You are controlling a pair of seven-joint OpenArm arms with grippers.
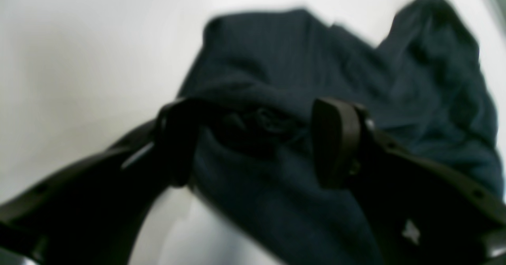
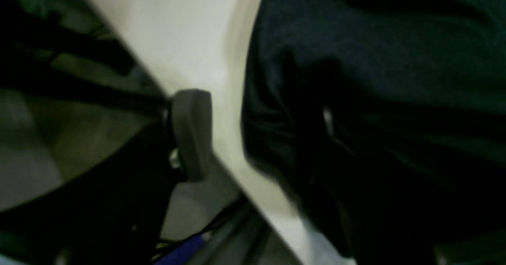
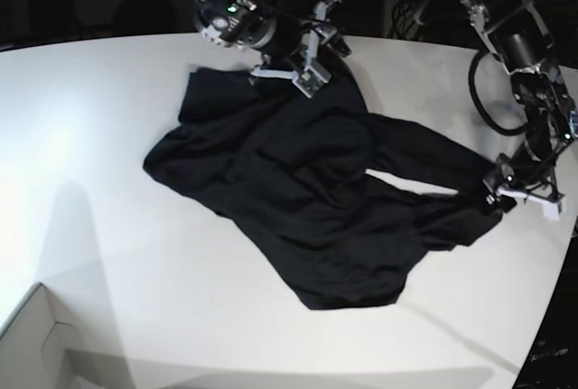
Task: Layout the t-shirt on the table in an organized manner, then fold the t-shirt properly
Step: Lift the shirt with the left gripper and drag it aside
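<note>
A black t-shirt (image 3: pixel 307 172) lies rumpled and spread across a white desk (image 3: pixel 108 272), reaching from near the left hand (image 3: pixel 501 192) to near the right hand (image 3: pixel 316 55). The left hand's fingers stand apart at a bunched end of the cloth, which shows between and beneath them. The right hand's fingers are also apart, near the desk's edge, with a folded edge of the shirt between them. Whether either hand touches the fabric is unclear.
</note>
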